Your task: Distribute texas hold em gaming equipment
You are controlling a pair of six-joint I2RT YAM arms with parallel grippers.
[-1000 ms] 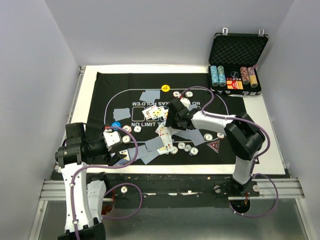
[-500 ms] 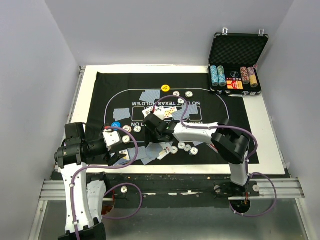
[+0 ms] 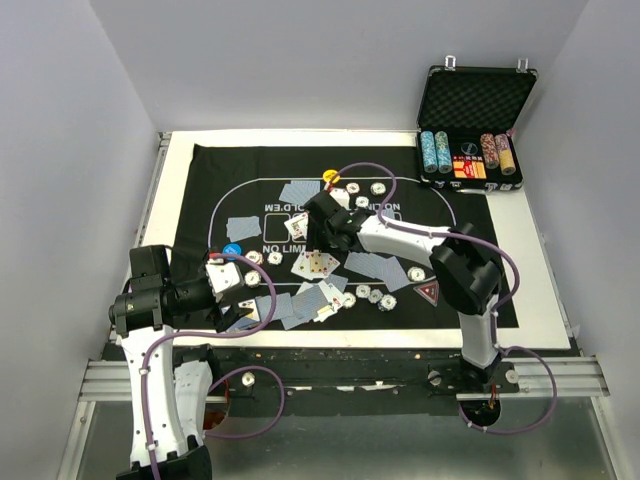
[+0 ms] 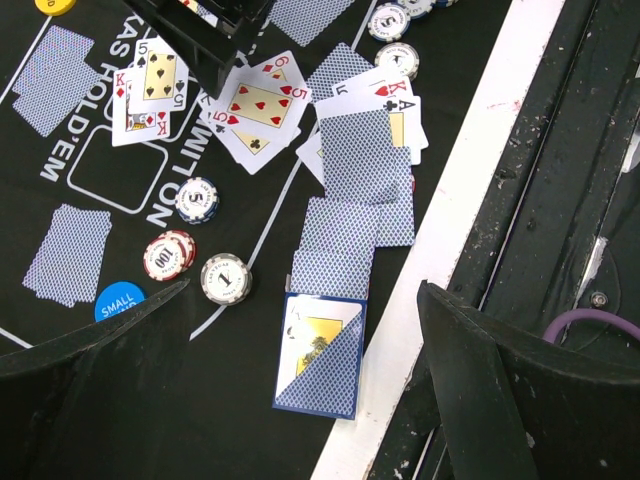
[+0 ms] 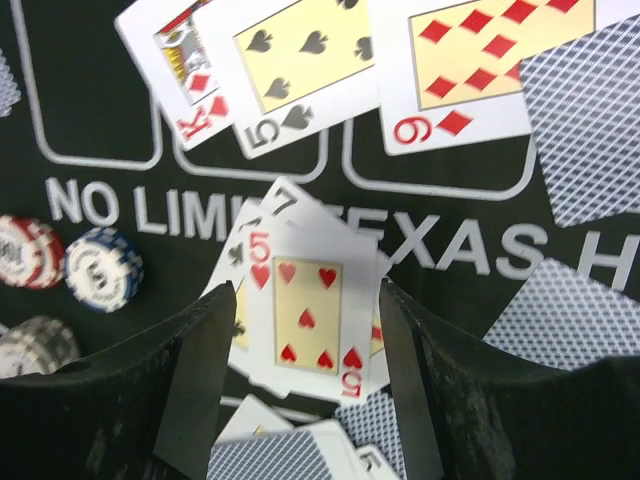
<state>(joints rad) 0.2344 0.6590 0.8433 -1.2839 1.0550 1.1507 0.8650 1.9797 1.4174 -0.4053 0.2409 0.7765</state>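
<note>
My left arm sits folded low at the near left corner of the table. Its tool is spread fully apart and empty, hovering over a blue-backed card at the near edge of the felt mat. My right arm stretches leftward across the middle of the mat with the wrist bent down. Its tool stands partly apart and clamps nothing that I can see. A slightly blurred five of hearts shows in the gap between its fingers.

Other playing cards are scattered over the mat, some face up, some face down. White lettering on the mat reads "NO LIMIT TEXAS H". Just beyond it lie a king of diamonds, a five of spades and a nine of diamonds. The blue button says "SMALL". The chips near it read "100", "1" and "5".
</note>
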